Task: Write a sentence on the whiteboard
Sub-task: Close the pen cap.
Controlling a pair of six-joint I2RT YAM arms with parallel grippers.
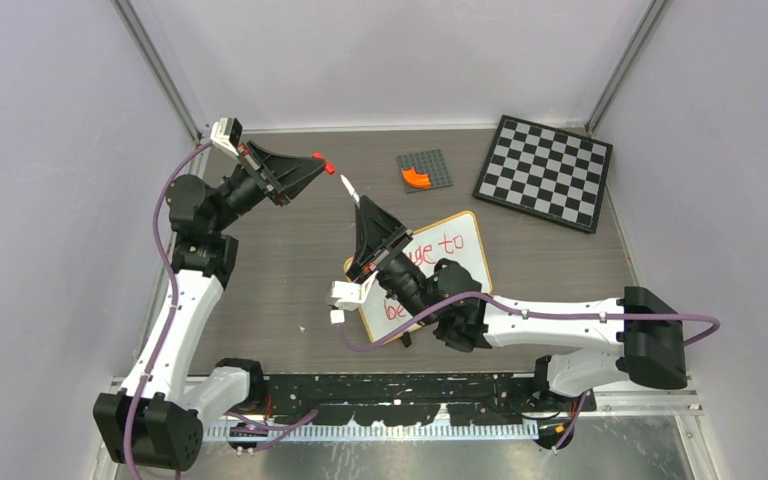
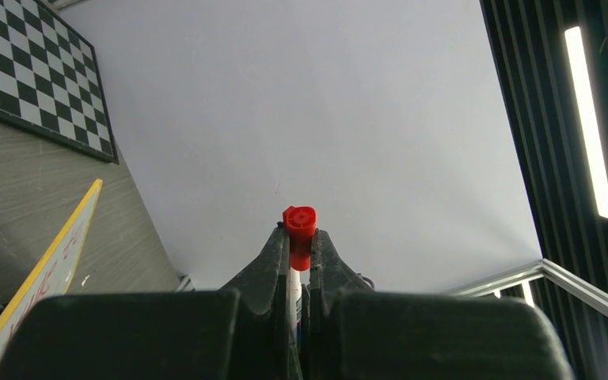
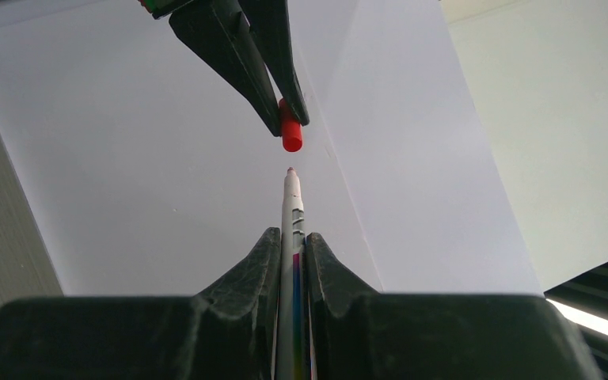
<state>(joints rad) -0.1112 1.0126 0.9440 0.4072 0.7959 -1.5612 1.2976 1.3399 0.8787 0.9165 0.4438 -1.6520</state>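
Mostly hidden, the whiteboard (image 1: 467,262) is sitting on the counter (image 1: 280,260) beneath and behind the right jaws, with the right arm crossing its near left part. Of the sentence (image 1: 438,250) only "uge to" and a bit of "be" are showing in red; the rest is covered. The writing, along the board's long axis, is running left to right, rising slightly toward the far right.

The right jaws are pinching a white marker (image 1: 350,190), barrel running straight out past their tips and bare tip pointing far-left at the left jaws. The left jaws are pinching a red cap (image 1: 328,166), which is sticking out beyond their tips.

The right wrist view is showing the marker (image 3: 293,206) lined up with the cap (image 3: 290,136), a small gap between them. The left wrist view is looking down the cap (image 2: 299,226) end-on and is catching just the whiteboard's (image 2: 63,237) yellow-orange edge, cut off at the left, its lettering unreadable. It is also catching a chequered board (image 2: 32,71), cut off at the top left corner. The top view is showing that board (image 1: 545,172) whole, far right of both jaws, plus a grey studded plate (image 1: 430,160) with an orange piece (image 1: 416,178) on it.
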